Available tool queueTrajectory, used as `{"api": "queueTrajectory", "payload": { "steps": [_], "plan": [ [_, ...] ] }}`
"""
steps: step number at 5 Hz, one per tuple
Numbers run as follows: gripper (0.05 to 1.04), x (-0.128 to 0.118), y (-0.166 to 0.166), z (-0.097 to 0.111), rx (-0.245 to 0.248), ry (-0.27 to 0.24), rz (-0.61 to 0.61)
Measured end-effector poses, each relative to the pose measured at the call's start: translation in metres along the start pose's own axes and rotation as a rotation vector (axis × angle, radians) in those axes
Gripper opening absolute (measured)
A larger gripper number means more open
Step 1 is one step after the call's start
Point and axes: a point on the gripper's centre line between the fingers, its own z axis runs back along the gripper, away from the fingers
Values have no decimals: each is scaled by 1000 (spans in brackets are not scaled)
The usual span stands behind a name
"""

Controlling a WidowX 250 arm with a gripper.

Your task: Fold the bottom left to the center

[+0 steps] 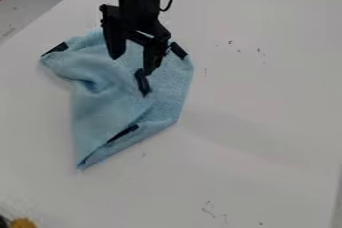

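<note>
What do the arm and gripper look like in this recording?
The arm is black, with a thin black cable looping out at its side. The gripper is black too, with a wide, angular body and two chunky, dark fingers.

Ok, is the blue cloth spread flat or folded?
Partly folded: the blue cloth creases deeply at left, and layers overlap along its lower edge.

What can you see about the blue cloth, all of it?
The cloth is light blue and looks soft, like a towel. It has dark patches near its edges and middle. It lies rumpled and partly folded on the white table, with a wrinkly dip at the left and a pointy end at the bottom. The gripper is over its top part; I can't tell if they touch.
</note>
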Motion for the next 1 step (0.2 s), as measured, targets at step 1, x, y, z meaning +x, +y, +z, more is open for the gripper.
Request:
{"api": "queueTrajectory", "payload": {
  "steps": [1],
  "plan": [
    [1000,4,-1,2,4,-17,-3]
  ]
}}
